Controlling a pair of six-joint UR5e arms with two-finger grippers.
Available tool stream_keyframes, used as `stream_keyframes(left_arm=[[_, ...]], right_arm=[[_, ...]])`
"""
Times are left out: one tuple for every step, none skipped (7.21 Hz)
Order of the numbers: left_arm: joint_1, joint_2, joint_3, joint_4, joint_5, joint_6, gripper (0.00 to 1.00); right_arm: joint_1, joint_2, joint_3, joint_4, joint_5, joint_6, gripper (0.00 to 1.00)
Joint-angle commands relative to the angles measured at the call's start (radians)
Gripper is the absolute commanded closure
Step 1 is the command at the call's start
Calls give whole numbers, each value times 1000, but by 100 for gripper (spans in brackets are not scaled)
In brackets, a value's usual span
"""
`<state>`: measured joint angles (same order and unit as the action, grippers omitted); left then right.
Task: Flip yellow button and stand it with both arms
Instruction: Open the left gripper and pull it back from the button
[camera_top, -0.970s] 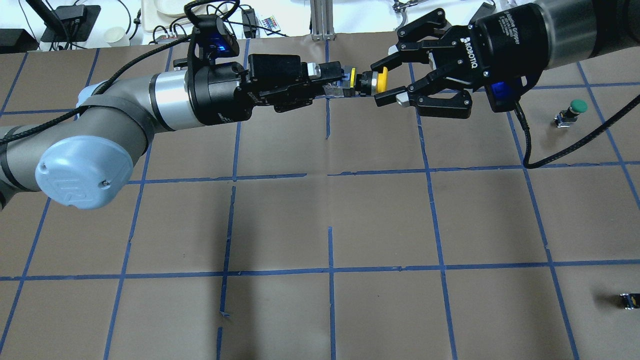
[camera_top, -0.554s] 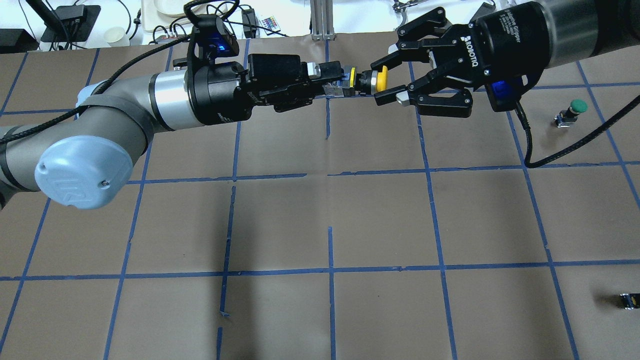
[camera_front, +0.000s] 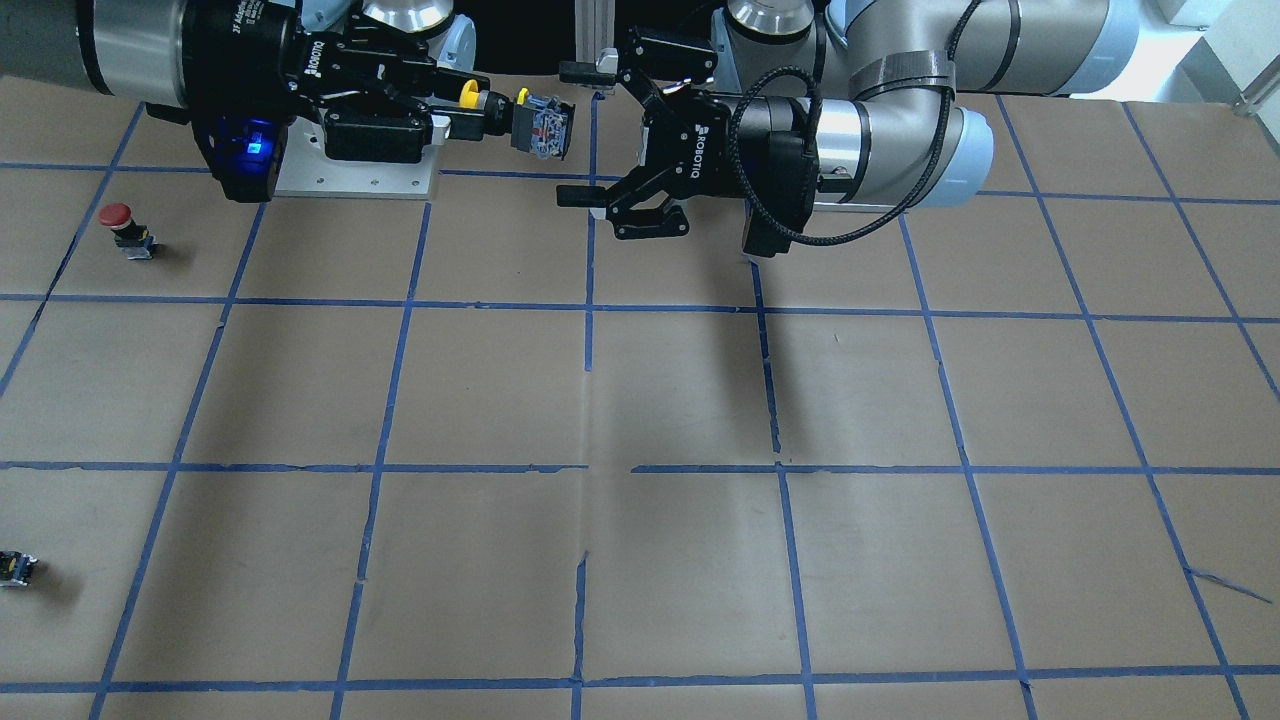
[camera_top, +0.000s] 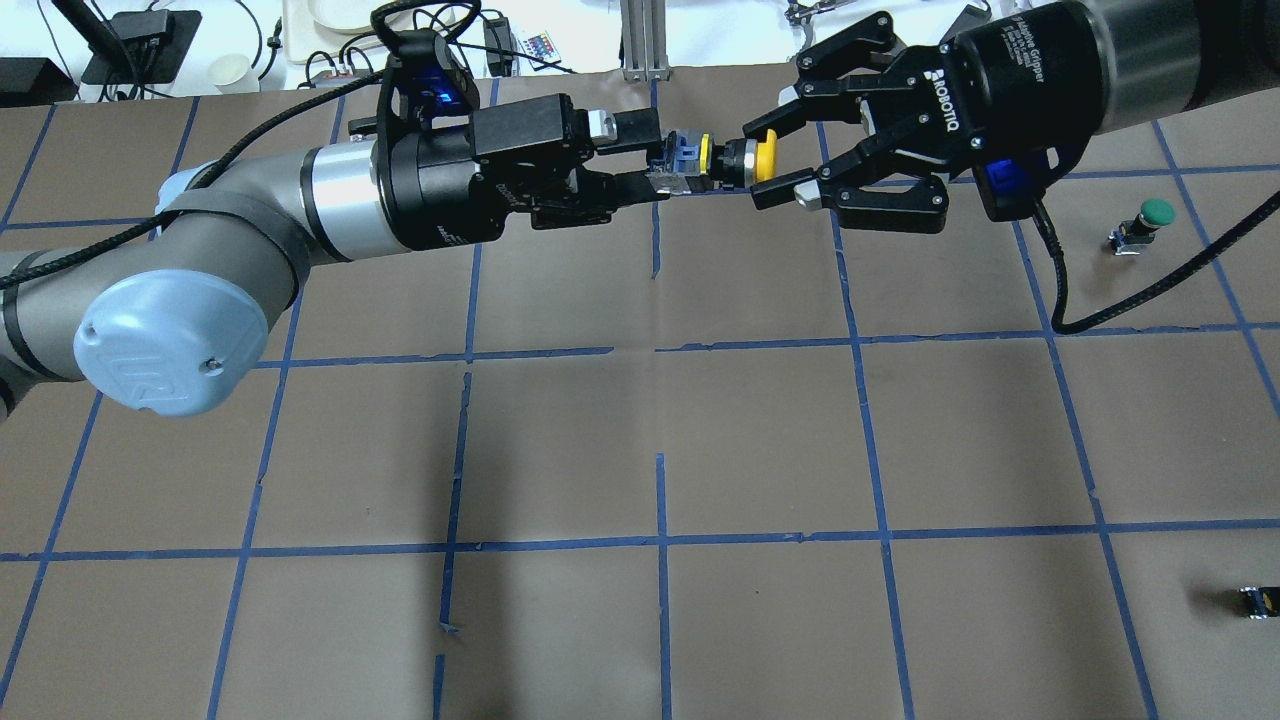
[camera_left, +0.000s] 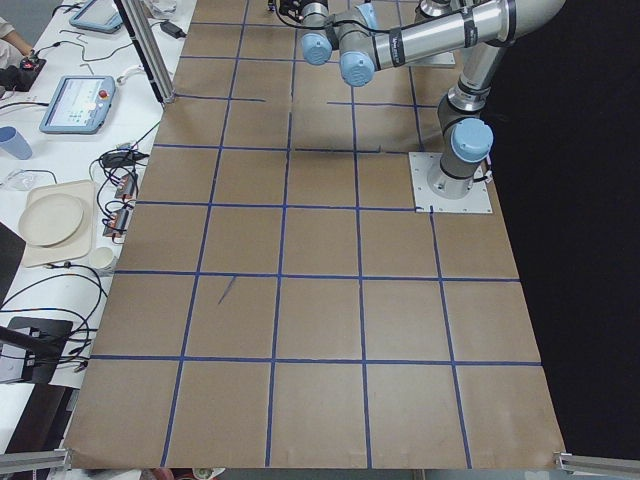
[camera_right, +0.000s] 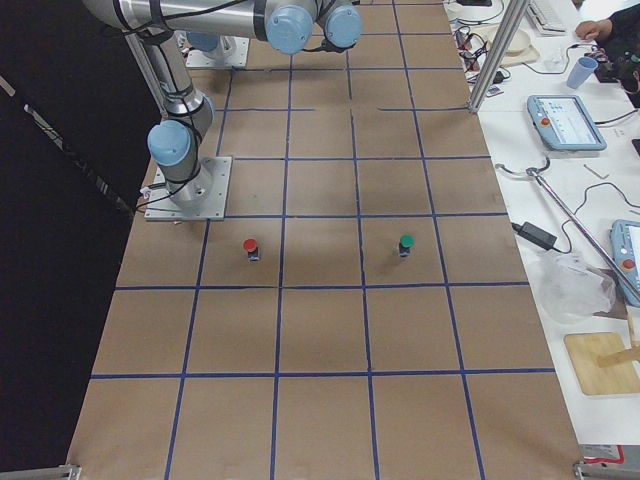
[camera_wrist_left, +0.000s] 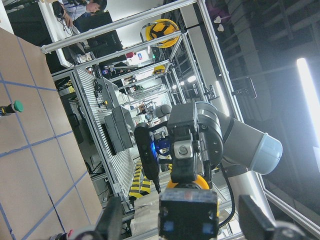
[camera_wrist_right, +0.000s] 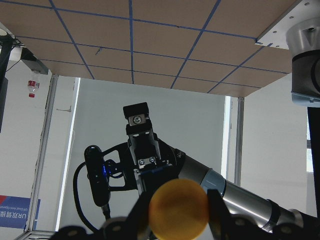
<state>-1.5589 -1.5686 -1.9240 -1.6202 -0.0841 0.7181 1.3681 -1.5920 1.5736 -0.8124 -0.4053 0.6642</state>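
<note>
The yellow button (camera_top: 725, 160) is held level in the air over the far middle of the table, its cap toward my right arm. My right gripper (camera_top: 757, 163) is shut on the yellow cap. My left gripper (camera_top: 660, 158) is open, its fingers spread on either side of the button's blocky body without touching it. In the front-facing view the button (camera_front: 540, 125) juts from my right gripper (camera_front: 465, 100), with my left gripper (camera_front: 565, 133) wide open around it. The left wrist view shows the body (camera_wrist_left: 187, 217) between spread fingers (camera_wrist_left: 112, 222). The right wrist view shows the cap (camera_wrist_right: 178, 207) pinched.
A green-capped button (camera_top: 1150, 220) stands at the right. A red-capped button (camera_front: 120, 220) stands nearer the robot's base. Its small dark body is at the near right edge. The right arm's base plate (camera_front: 355, 180) is off to the near side.
My left gripper has opened and let go of the button's body. My right gripper has closed on the yellow cap and now holds the button alone.
</note>
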Motion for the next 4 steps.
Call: stream_keyframes(left_arm=[[11, -4, 8, 44, 13, -81, 1], [16, -22, 11, 133, 20, -191, 0], [46, -66, 25, 243, 134, -291, 0], [86, -89, 37, 398, 294, -443, 0]], right_arm=[[-15, 4, -15, -34, -77, -1, 99], [-33, 12, -36, -57, -161, -17, 99], [-70, 14, -40, -88, -226, -41, 99], [-104, 14, -43, -105, -290, -82, 99]])
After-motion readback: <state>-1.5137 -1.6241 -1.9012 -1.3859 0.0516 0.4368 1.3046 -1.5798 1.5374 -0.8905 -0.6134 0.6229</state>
